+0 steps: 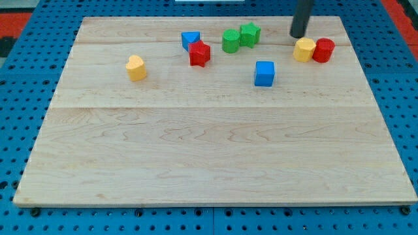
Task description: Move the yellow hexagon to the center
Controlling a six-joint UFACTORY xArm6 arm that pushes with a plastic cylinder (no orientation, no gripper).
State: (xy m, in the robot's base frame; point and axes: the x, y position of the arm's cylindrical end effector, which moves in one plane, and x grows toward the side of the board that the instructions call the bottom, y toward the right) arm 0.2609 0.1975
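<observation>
The yellow hexagon (pixel 304 49) lies near the view's top right of the wooden board (pixel 215 156), touching a red cylinder (pixel 322 50) on its right. My tip (pixel 298 35) stands just above and slightly left of the yellow hexagon, very close to it. A yellow heart-shaped block (pixel 136 68) lies at the left.
A blue cube (pixel 264 74) lies below and left of the hexagon. A green cylinder (pixel 230 41) and a green star (pixel 249 34) sit together at the top middle. A blue block (pixel 190 40) touches a red star-like block (pixel 200 53). Blue pegboard surrounds the board.
</observation>
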